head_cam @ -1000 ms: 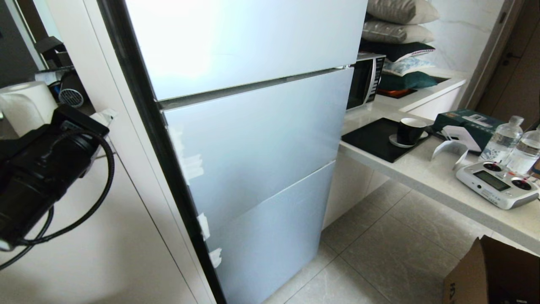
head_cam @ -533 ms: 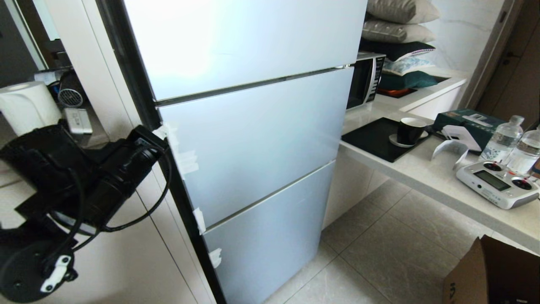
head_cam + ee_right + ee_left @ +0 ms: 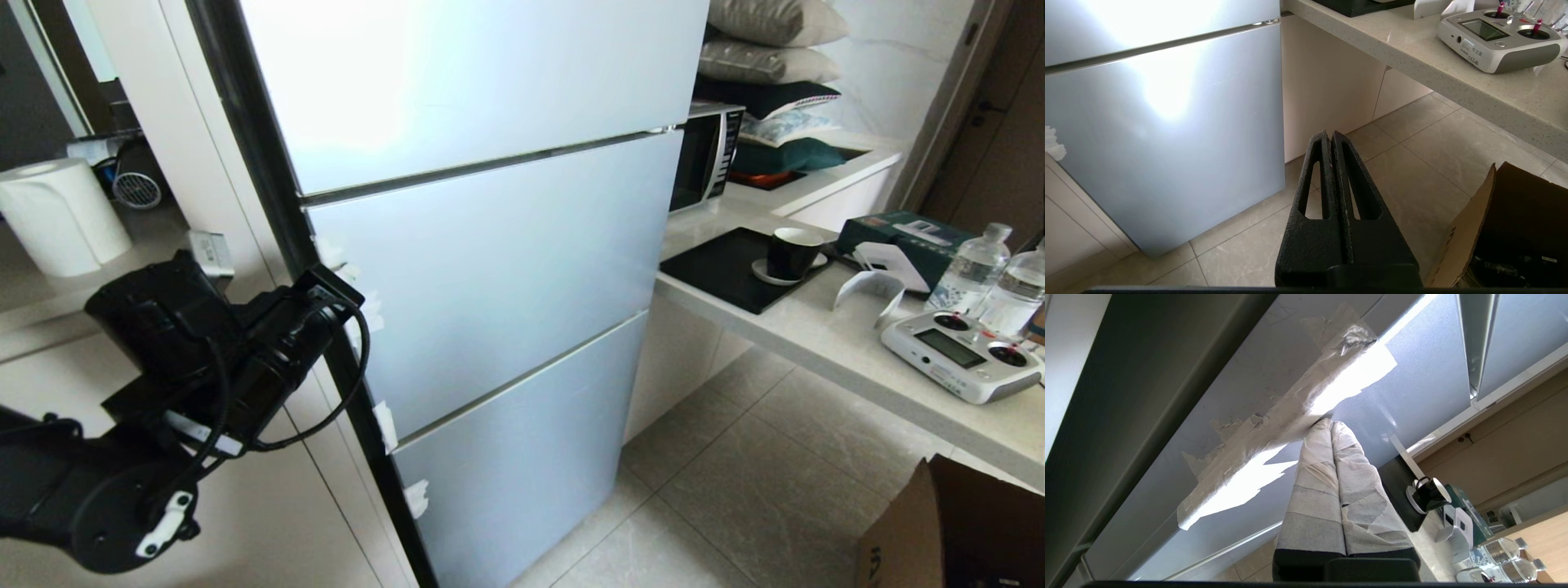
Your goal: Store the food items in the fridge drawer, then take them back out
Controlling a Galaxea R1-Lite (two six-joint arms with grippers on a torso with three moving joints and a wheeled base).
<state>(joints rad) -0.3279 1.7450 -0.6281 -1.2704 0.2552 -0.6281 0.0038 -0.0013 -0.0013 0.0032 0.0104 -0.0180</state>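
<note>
The left pincer [image 3: 1331, 424], its taped fingers [image 3: 1347, 477] pressed together and holding nothing, had its tips against the taped edge of the fridge's middle door panel [image 3: 506, 269], at about nine o'clock in the head view. The right pincer [image 3: 1330, 136] hung narrow and empty over the floor [image 3: 1412, 155]. Neither the drawer nor any food could be seen; all panels were closed. With tips that slim and padded, they might skid off the smooth edge, or peel the tape [image 3: 1274, 428] instead of opening the panel.

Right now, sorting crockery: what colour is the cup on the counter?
Black cup, white inside; head view.
</note>
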